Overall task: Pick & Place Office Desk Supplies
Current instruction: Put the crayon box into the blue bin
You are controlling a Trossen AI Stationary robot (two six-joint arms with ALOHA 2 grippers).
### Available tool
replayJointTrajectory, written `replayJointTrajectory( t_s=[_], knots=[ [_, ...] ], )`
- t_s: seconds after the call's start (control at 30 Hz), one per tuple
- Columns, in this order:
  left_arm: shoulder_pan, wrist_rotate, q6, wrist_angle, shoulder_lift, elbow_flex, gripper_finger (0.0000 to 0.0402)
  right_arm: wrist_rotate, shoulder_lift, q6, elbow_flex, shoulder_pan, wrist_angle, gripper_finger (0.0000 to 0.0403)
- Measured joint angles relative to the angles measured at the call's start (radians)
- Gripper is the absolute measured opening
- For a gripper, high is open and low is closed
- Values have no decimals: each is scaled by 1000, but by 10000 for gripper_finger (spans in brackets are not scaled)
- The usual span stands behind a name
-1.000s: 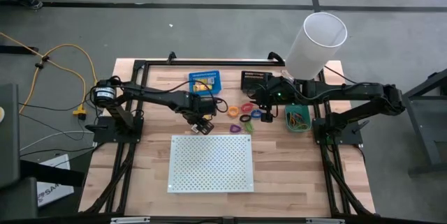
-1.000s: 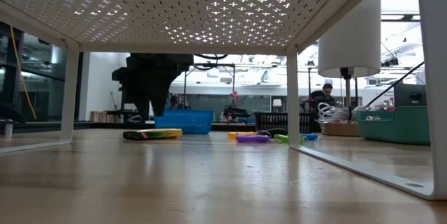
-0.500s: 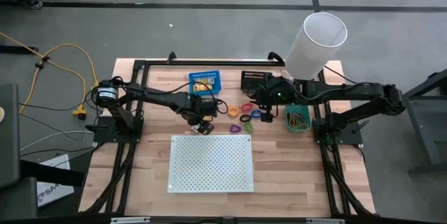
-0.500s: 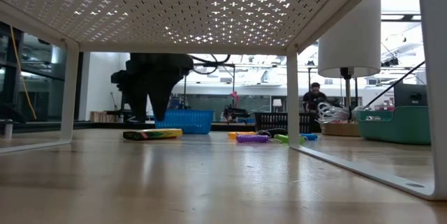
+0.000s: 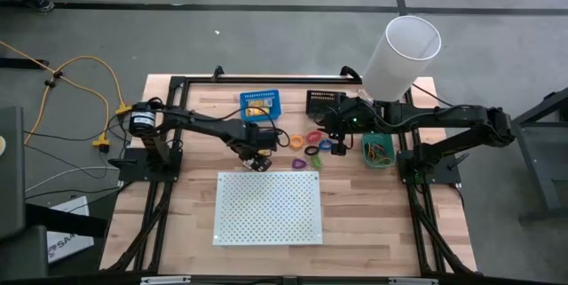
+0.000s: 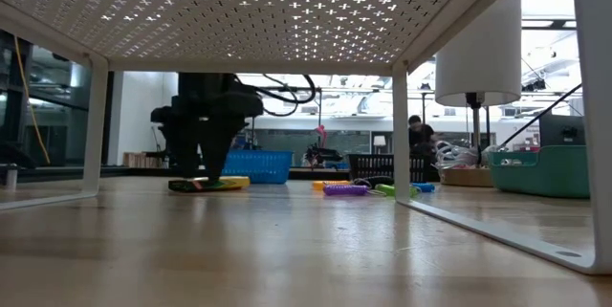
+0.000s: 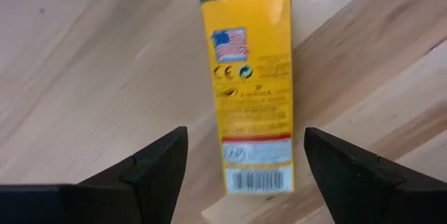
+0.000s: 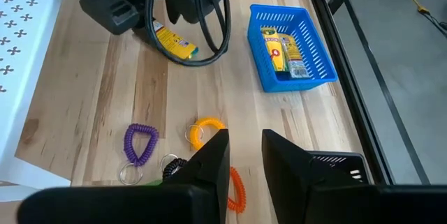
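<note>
A yellow-orange packet (image 7: 248, 91) lies flat on the wooden table, a little on the near side of the blue bin (image 5: 260, 104). My left gripper (image 7: 244, 175) points straight down over it, open, one finger on each side of the packet's barcode end with a gap on both sides. In the low view its fingertips (image 6: 206, 175) are down at packet height. My right gripper (image 8: 241, 161) hangs over the coloured loops (image 5: 312, 147) at mid-right, open by a narrow gap with nothing in it. A purple loop (image 8: 140, 144) and an orange loop (image 8: 206, 130) lie below it.
The blue bin holds more yellow packets (image 8: 283, 49). A black bin (image 5: 324, 101) stands at the far middle and a green bin (image 5: 377, 149) with rubber bands at the right. A white perforated board (image 5: 269, 207) stands over the near middle. A tall white cylinder (image 5: 401, 54) rises at the far right.
My left gripper has come down toward the packet, still open and pointing down, so that its fingers now reach packet height on either side of it. The packet has stayed in place. A person in the room behind has walked toward the left.
</note>
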Motion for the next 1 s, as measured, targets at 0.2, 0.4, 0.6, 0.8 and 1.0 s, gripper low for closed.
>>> replayJointTrajectory(
  t_s=[0.2,0.4,0.6,0.8,1.0],
  knots=[
    [0,0,0,-3,12,-3,279,0,0,0,0,0,0,74],
    [0,3,0,-3,19,-3,279,0,0,0,0,0,0,74],
    [0,4,-5,0,19,-3,278,0,0,0,0,0,0,74],
    [0,13,-6,-1,19,-3,272,0,0,0,0,0,0,74],
    [-1,23,-8,-6,19,-4,262,0,0,0,0,0,0,74]
  ],
)
